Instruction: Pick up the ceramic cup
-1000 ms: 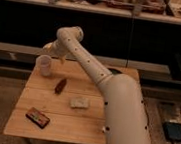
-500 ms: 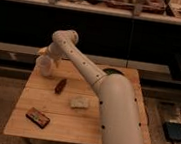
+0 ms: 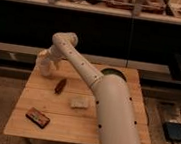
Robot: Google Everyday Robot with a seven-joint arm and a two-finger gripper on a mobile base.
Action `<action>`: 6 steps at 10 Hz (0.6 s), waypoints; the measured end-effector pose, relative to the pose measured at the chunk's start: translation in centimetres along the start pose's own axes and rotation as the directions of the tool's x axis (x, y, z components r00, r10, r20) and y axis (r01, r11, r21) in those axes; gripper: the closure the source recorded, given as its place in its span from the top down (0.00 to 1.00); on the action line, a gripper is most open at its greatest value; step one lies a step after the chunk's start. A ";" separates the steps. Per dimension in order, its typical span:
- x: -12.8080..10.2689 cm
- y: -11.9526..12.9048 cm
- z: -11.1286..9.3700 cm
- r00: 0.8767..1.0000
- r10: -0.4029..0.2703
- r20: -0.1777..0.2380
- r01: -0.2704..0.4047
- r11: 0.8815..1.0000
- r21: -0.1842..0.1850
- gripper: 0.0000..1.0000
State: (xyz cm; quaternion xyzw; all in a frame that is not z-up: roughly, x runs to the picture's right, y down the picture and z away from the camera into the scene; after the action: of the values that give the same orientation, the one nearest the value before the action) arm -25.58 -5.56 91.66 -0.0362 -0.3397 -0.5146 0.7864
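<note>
The ceramic cup [image 3: 41,67] is plain white and stands at the far left corner of the wooden table [image 3: 75,130]. My gripper [image 3: 49,59] hangs from the long white arm [image 3: 88,76], which reaches from the lower right. The gripper is right at the cup, over its top and right side, and partly hides it. I cannot make out whether it touches the cup.
A brown oblong object [image 3: 60,86] lies just in front of the cup. A small pale flat block [image 3: 79,102] lies mid-table. A dark red-brown packet [image 3: 37,117] lies near the front left. A dark round dish [image 3: 113,72] sits behind the arm. Dark shelving stands behind the table.
The arm has moved slightly left and down, bringing the gripper closer to the cup. The cup and other objects have not moved.
</note>
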 end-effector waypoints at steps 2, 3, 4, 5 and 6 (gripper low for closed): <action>-0.2 0.4 0.7 1.000 0.009 0.006 -0.008 1.000 -0.017 0.80; -0.3 0.5 0.9 1.000 0.010 0.009 -0.009 1.000 -0.021 0.80; -0.6 0.6 1.2 1.000 0.010 0.015 -0.009 1.000 -0.027 0.78; -0.8 0.6 1.4 1.000 0.010 0.022 -0.010 1.000 -0.029 0.71; -1.3 0.8 1.9 0.999 0.011 0.034 -0.010 0.999 -0.035 0.60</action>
State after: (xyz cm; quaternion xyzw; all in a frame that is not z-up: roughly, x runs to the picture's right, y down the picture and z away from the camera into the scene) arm -26.23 -3.43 92.64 -0.0606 -0.3437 -0.5156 0.7825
